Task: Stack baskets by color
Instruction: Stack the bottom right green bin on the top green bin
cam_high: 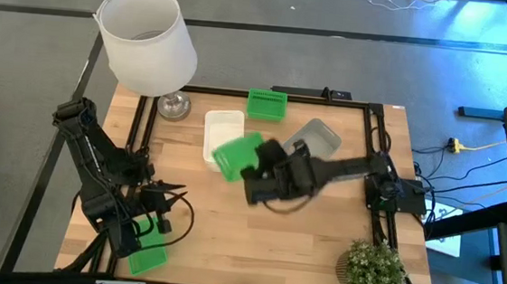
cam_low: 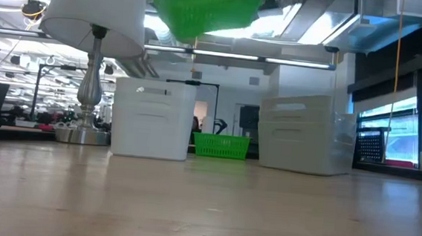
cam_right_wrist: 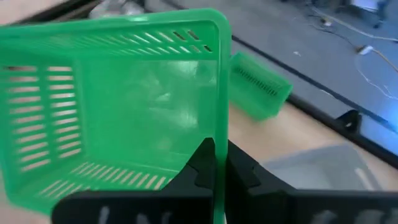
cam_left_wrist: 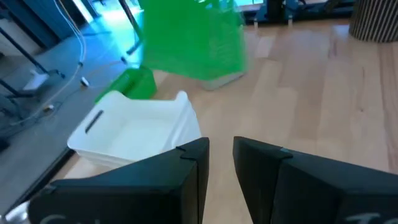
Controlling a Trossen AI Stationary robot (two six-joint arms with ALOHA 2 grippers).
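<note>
Wood table (cam_high: 318,247) with baskets (cam_high: 223,131), lampshade (cam_high: 148,38), plant (cam_high: 373,269).

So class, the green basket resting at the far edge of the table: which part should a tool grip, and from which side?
Grip one long rim wall of the green basket, coming straight down from above. It sits upright and open-topped, so its thin slotted wall can slip between the fingers. The edge facing the table's middle looks freest.

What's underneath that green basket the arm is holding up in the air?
The green basket hangs over the white basket's edge and bare table. The part of the white basket beneath it is hidden.
</note>
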